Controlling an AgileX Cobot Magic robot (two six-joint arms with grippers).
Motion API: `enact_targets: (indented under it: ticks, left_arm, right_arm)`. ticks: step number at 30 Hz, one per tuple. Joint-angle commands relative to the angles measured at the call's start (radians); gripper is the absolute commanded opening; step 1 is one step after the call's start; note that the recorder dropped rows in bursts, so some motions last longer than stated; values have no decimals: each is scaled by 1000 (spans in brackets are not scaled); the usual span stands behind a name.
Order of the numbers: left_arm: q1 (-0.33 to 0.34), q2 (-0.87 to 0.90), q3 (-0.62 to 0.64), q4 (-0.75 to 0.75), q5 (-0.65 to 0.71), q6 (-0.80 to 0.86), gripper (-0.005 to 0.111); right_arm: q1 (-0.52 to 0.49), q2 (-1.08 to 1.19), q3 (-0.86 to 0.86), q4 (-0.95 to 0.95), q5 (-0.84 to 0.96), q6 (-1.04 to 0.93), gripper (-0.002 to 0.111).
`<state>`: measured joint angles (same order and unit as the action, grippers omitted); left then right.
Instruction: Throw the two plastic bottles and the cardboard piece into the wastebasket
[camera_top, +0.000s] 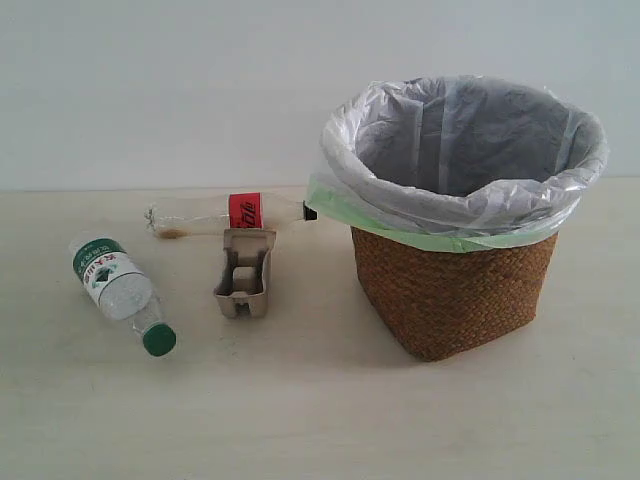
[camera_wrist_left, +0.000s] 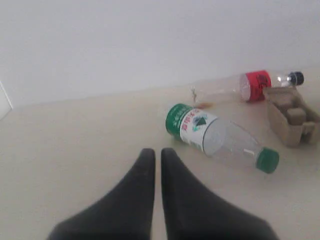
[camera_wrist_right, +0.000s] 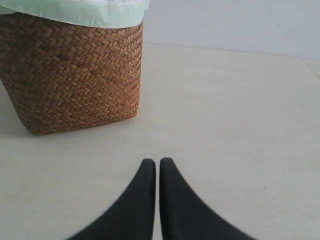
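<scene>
The stubby green-capped bottle (camera_top: 118, 281) lies on its side at the left of the table. Behind it lies the slim red-label bottle (camera_top: 232, 212), its black cap towards the wicker wastebasket (camera_top: 450, 290). To the right of the stubby bottle and in front of the slim one sits the cardboard piece (camera_top: 244, 272). The left wrist view shows the stubby bottle (camera_wrist_left: 220, 138), the slim bottle (camera_wrist_left: 250, 86) and the cardboard piece (camera_wrist_left: 291, 118) ahead of my left gripper (camera_wrist_left: 157, 152), which is shut and holds nothing. My right gripper (camera_wrist_right: 157, 162) is shut and holds nothing, a short way from the wastebasket (camera_wrist_right: 75, 75). Neither gripper appears in the exterior view.
A pale wall runs behind the beige table (camera_top: 300, 420). The wastebasket's white bag with a pale green edge (camera_top: 460, 150) hangs over its rim, and the basket's mouth faces up.
</scene>
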<state>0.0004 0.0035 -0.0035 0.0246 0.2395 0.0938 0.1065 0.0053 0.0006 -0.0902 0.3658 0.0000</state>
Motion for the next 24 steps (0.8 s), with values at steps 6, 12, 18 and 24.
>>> enact_targets:
  ticks: [6, 12, 18, 24]
  left_arm:
    - [2, -3, 3, -87, -239, -57, 4]
    - [2, -3, 3, -188, -492, -382, 4]
    - [2, -3, 3, -184, -676, -509, 4]
    - [2, 24, -88, -178, -630, -569, 4]
  right_arm:
    - [-5, -5, -1, -1, -4, 0, 0]
    - [-5, -5, -1, -1, -4, 0, 0]
    - [-5, -5, -1, -1, -4, 0, 0]
    - [-5, -5, -1, -1, -4, 0, 0]
